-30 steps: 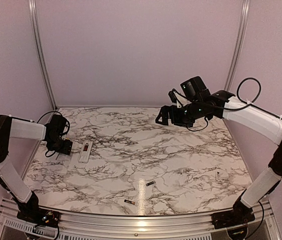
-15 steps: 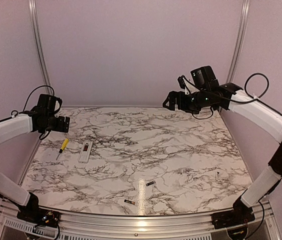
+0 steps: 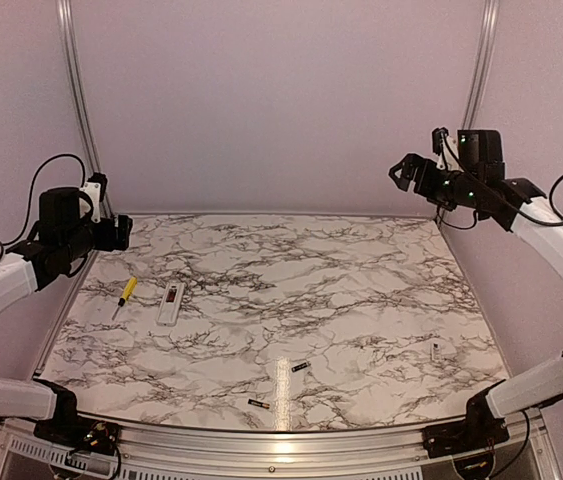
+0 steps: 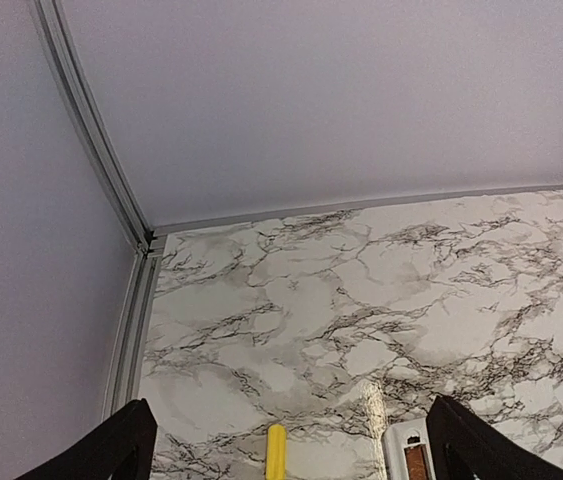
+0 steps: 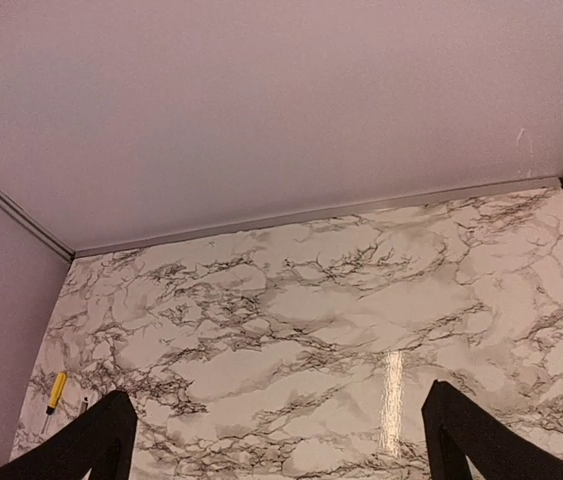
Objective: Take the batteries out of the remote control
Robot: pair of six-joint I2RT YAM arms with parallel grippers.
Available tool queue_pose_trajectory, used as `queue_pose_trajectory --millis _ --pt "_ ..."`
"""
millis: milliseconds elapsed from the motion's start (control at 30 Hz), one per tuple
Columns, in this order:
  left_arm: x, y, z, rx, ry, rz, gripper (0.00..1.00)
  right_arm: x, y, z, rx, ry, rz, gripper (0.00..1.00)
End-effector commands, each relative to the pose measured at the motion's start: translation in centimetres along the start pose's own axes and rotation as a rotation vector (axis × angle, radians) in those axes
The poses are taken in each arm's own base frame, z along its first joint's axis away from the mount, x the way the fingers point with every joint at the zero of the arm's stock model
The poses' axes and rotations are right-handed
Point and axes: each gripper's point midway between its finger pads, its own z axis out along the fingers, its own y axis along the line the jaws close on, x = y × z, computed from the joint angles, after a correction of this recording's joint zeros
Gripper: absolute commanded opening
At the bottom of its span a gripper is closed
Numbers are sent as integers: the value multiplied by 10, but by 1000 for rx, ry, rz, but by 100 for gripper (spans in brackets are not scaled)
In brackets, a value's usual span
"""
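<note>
Left gripper (image 3: 116, 232) and right gripper (image 3: 401, 172), both mine, hang wide open and empty above the bench (image 3: 361, 290). The remote control (image 3: 170, 301) lies below my left gripper, the two batteries (image 3: 300, 367) well apart from both, by the bench's near edge

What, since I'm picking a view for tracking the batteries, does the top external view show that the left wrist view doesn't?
Only top external: both batteries lying loose on the marble table near its front edge, a pale speck toward the right, the right arm, and the whole remote control. Only left wrist: its own left fingers seen spread apart with nothing between them. Both: the yellow-handled screwdriver, the remote control beside it, and the marble table.
</note>
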Motion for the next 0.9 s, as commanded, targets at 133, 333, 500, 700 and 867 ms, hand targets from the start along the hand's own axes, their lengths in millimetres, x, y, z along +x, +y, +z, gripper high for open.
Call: queue_pose_trajectory --millis 133,333,500,700,867 --pt "-10 -12 -18 94 -185 -66 99 -11 -17 -26 41 -176 30 99" --pt "-21 -18 -22 145 -260 -167 99 -3 -24 -38 57 -196 45 98" --pt "-31 -20 -21 161 -283 -183 99 0 -28 -45 71 -204 46 98" --pt "-37 -20 -22 163 -299 -208 99 1 -32 -52 97 -209 33 98" --pt "-36 -19 -23 162 -290 -211 99 7 -38 -52 116 -196 30 98"
